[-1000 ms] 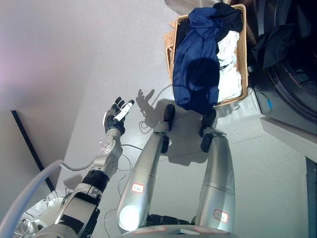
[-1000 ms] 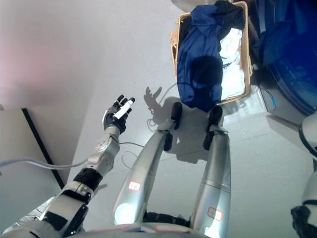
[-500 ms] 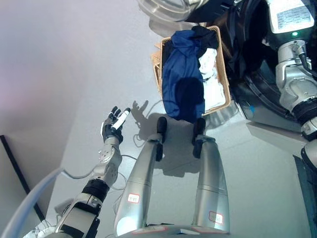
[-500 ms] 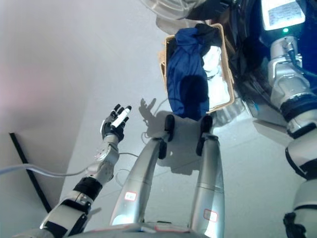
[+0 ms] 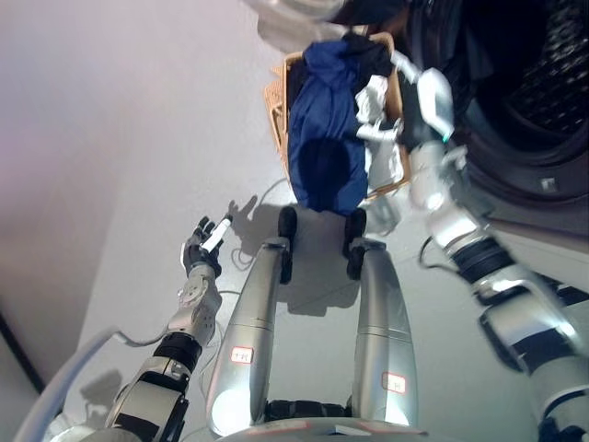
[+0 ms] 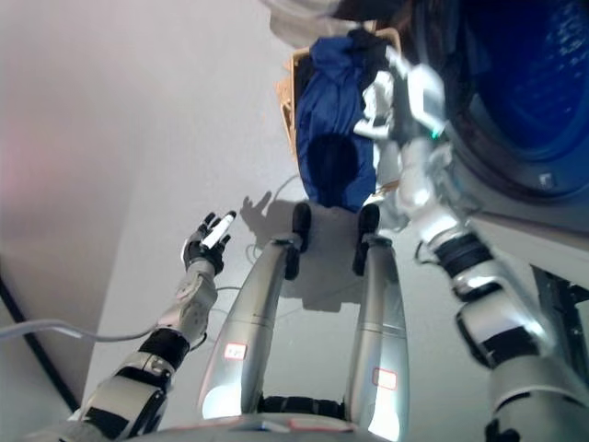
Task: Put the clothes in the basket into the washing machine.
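Note:
A woven basket [image 5: 274, 109] stands on the floor at the top middle. A large blue garment [image 5: 320, 138] hangs over its near rim, with white clothes [image 5: 374, 92] and a dark garment [image 5: 370, 51] behind it. The washing machine [image 5: 538, 87] stands open at the right, its drum showing. My right arm reaches in from the lower right, and my right hand [image 5: 375, 131] is over the white clothes in the basket. My left hand [image 5: 204, 245] is open and empty above the floor at the left, well apart from the basket.
The washing machine's round door [image 5: 293, 13] is swung open beyond the basket at the top edge. A grey hose [image 5: 55, 391] curves across the lower left corner. Bare grey floor [image 5: 138, 166] lies left of the basket.
My right arm has swung away from the machine's opening to the basket, and the hand is now over the white clothes. The view has shifted. My left hand has stayed open at the left.

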`<state>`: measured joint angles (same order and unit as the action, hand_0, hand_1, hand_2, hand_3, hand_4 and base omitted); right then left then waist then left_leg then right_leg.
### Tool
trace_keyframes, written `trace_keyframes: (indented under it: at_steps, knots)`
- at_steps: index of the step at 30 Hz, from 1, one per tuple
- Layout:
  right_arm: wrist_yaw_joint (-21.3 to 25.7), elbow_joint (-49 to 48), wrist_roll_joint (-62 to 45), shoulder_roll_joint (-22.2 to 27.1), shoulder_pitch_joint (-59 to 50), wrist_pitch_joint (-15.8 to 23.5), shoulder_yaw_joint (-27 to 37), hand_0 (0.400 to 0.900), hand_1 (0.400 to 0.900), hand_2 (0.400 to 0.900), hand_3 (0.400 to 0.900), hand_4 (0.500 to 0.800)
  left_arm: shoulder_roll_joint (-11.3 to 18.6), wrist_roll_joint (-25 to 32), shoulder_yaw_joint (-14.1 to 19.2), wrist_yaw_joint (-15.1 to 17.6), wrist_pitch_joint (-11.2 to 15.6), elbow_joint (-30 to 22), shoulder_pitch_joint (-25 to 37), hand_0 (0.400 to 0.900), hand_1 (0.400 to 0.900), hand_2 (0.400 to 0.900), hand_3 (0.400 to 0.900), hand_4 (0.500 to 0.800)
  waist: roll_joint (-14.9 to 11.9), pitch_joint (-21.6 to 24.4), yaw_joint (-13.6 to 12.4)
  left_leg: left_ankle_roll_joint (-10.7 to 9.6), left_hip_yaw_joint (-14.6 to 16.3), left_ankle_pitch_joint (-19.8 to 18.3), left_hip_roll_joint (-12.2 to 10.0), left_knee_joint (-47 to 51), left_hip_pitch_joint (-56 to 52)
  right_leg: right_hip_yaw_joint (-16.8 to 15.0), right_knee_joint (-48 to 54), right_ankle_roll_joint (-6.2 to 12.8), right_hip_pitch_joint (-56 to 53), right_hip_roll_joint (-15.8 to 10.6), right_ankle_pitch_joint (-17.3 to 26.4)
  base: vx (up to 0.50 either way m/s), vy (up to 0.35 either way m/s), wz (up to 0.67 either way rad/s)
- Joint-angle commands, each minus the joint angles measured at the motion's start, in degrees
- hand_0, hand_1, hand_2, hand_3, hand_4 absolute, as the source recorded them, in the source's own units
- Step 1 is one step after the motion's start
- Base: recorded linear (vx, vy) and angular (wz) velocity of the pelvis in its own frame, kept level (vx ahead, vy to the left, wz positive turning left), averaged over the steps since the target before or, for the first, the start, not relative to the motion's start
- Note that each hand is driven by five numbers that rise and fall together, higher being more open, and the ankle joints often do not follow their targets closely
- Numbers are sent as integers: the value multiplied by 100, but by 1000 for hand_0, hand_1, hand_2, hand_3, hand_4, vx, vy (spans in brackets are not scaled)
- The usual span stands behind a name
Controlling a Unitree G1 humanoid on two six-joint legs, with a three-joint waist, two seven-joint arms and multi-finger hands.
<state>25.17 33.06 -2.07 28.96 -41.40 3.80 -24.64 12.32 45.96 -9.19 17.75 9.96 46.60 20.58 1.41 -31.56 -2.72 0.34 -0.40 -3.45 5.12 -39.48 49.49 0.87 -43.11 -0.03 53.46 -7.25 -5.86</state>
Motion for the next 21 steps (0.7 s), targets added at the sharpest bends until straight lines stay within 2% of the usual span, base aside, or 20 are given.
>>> trace_keyframes:
  at_steps: [1, 4, 7, 11, 16, 17, 21]
  knots:
    - [-274, 225, -1293, -533, 495, 686, 689, 900, 900, 900, 900, 800, -76, -215, 331, -158, -28, 554, -274, 900, 900, 900, 900, 800, 7, 287, 149, -22, 61, -459, 25, 686, -1126, 31, 438, 329, -1066, 102, -205, 67, 104, -16]
    - [-385, 775, -1687, -979, 1020, 720, 967, 900, 900, 900, 900, 800, -149, -300, 490, -233, -83, 866, -324, 900, 900, 900, 900, 800, -27, 409, 173, -30, 51, -456, 10, 987, -1716, 104, 872, 372, -1724, 144, -138, 69, 74, -10]
    - [-439, 1215, -1950, -1188, 1402, 744, 1215, 900, 900, 900, 900, 800, -177, -430, 533, -332, -133, 1081, -414, 900, 900, 900, 900, 800, -17, 539, 189, -39, 24, -411, 6, 1318, -2246, 200, 1341, 399, -2329, 182, -62, 92, 61, -5]
    - [-654, 2322, -2523, -1414, 1984, 659, 1721, 900, 900, 900, 900, 800, -173, -624, 817, -498, -254, 1865, -592, 900, 900, 900, 900, 800, -25, 995, 225, -74, -15, -262, -17, 2171, -3232, 288, 2249, 479, -3341, 283, 144, 150, 52, -5]
    - [-1095, 3838, -2736, -1583, 2773, 250, 2274, 900, 900, 900, 900, 800, -60, -1217, 1148, -768, -497, 2652, -1036, 900, 900, 900, 900, 800, -98, 1782, 307, -121, -53, 76, -89, 3517, -4390, 351, 3602, 545, -4488, 429, 465, 156, 11, -3]
    - [-1098, 3841, -2736, -1583, 2776, 252, 2273, 900, 900, 900, 900, 800, -59, -1218, 1147, -770, -496, 2652, -1040, 900, 900, 900, 900, 800, -96, 1763, 308, -122, -57, 93, -92, 3560, -4439, 354, 3646, 545, -4538, 434, 484, 127, -19, -6]
    - [-1120, 4440, -2611, -1582, 3192, 6, 2663, 900, 900, 900, 900, 800, -21, -1436, 1389, -841, -612, 2958, -1290, 900, 900, 900, 900, 800, -121, 2189, 332, -122, 3, 213, -202, 4153, -5011, 351, 4243, 543, -5082, 473, 639, 108, -34, -5]
